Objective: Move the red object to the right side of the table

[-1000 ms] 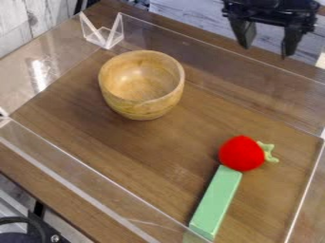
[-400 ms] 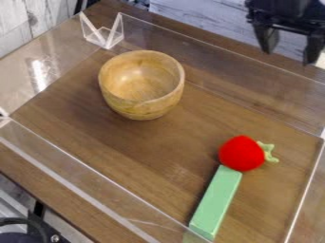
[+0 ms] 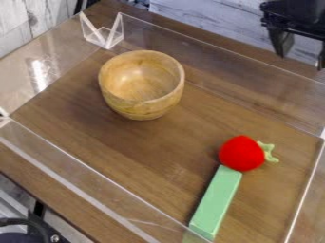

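The red object (image 3: 242, 153), a small rounded toy fruit with a green leafy stem on its right, lies on the brown wood-grain table (image 3: 152, 142) toward the near right. My gripper (image 3: 302, 46) hangs at the top right corner of the view, far behind the fruit and well above the tabletop. One dark finger (image 3: 286, 43) points down; the other is largely cut off by the frame edge. The jaws stand open with nothing between them.
A wooden bowl (image 3: 141, 84) stands left of centre. A long light-green block (image 3: 216, 201) lies just in front of the fruit, reaching the near wall. Low clear acrylic walls (image 3: 76, 176) border the tabletop. A clear folded stand (image 3: 101, 30) sits at the back left.
The gripper has drifted to the right along the top edge, now partly out of frame. It stayed open. The fruit, bowl and block have not moved.
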Controlling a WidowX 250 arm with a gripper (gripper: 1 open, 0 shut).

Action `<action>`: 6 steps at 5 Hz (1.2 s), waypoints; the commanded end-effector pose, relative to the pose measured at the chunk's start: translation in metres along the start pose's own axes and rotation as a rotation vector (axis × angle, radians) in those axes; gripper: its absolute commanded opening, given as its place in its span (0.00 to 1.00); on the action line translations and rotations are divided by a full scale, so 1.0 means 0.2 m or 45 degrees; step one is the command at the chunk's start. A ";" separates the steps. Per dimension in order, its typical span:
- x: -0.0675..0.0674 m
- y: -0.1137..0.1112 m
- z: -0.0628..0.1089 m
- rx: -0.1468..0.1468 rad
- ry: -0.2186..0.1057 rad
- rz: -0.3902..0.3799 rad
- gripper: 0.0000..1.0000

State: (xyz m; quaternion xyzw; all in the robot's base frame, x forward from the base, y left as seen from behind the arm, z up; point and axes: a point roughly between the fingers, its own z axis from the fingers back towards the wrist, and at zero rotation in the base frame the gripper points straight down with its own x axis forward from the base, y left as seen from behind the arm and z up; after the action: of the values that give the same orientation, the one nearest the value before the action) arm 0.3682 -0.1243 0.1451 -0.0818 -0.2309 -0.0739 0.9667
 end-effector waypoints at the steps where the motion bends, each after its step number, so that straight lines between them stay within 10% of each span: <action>1: 0.05 -0.06 0.04 -0.010 -0.071 -0.007 1.00; 2: 0.04 -0.06 0.04 0.020 -0.078 0.037 1.00; 3: 0.02 0.01 0.03 0.083 -0.096 0.171 0.00; 4: 0.00 0.09 0.02 0.142 -0.118 0.303 1.00; 6: 0.07 0.01 0.08 0.179 -0.137 0.453 1.00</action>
State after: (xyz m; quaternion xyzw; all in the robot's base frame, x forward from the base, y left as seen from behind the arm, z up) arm 0.3690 -0.1174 0.1423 -0.0449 -0.2404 0.1197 0.9622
